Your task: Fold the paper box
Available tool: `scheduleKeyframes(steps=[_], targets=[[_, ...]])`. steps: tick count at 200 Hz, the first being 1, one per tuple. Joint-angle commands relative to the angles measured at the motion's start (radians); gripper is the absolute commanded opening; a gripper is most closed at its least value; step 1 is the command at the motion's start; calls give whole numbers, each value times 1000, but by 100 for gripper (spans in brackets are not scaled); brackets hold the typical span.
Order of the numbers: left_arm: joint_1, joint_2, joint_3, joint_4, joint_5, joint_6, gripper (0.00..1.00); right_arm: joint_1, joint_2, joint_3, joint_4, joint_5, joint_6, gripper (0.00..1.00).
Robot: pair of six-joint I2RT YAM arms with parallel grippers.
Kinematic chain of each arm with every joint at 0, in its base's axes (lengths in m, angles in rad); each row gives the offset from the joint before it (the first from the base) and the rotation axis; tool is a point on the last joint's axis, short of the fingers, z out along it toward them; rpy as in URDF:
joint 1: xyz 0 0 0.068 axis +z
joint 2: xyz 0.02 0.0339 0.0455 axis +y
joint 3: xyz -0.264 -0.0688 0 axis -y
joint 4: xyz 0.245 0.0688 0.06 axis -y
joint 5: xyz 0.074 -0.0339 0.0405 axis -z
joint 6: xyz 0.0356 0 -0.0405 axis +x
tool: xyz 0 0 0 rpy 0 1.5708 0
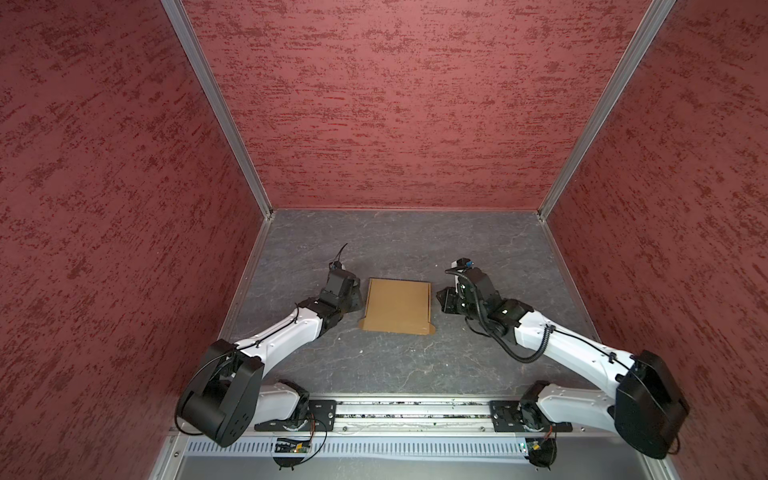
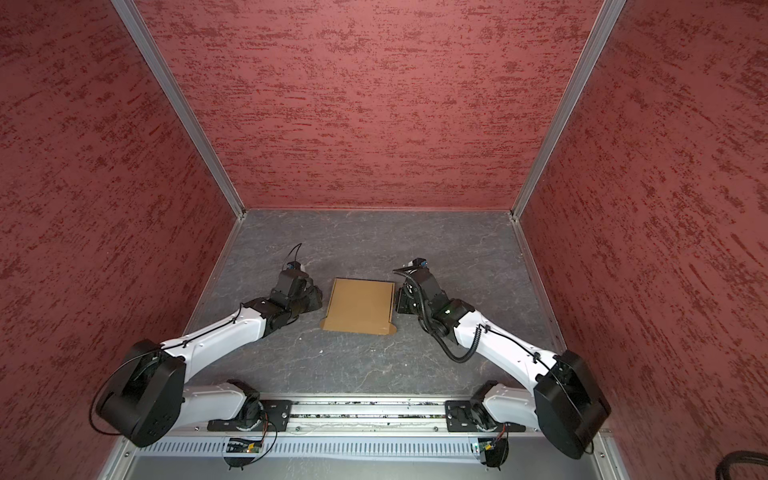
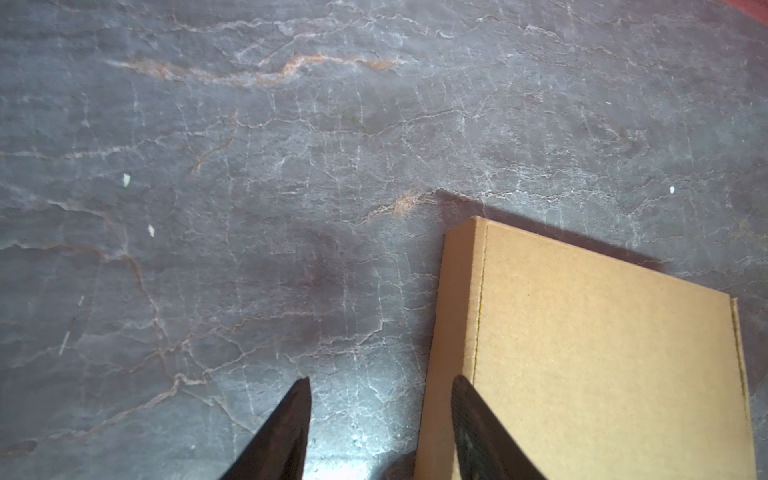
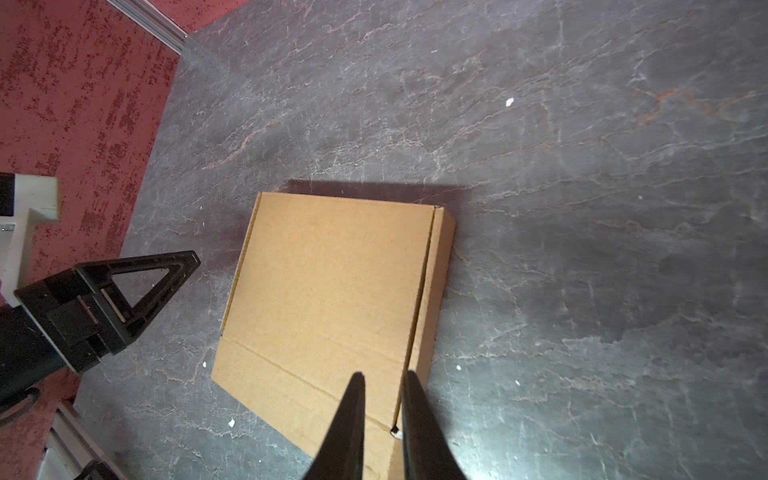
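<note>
The paper box lies flat and closed on the grey table, a tan cardboard slab with small tabs poking out at its near corners. My left gripper hangs just off the box's left side. In the left wrist view it is open, with one finger over the box lid, the other over bare table, and the side wall below the gap. My right gripper hovers at the right edge. Its jaws stand a narrow gap apart above the box's edge crease, holding nothing.
Red textured walls close in the table on three sides. A metal rail carrying both arm bases runs along the front edge. A few white crumbs lie on the table.
</note>
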Motion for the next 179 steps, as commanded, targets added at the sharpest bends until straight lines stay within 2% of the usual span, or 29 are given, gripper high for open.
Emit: scheduleKeyframes(steps=[1, 24, 45, 81, 126, 179], targets=[[4, 21, -7, 10, 13, 0, 46, -10, 28, -13, 80, -47, 30, 15], [4, 44, -20, 35, 16, -10, 42, -12, 56, -21, 101, -59, 31, 14], [9, 46, -19, 36, 20, -12, 44, -19, 59, -35, 116, -55, 33, 16], [43, 20, -19, 80, 114, -6, 45, -35, 48, -52, 124, -62, 29, 17], [44, 83, 7, 113, 211, 23, 41, -59, 28, -67, 124, -68, 22, 17], [39, 158, 14, 155, 236, 23, 36, -80, 15, -81, 134, -87, 16, 17]])
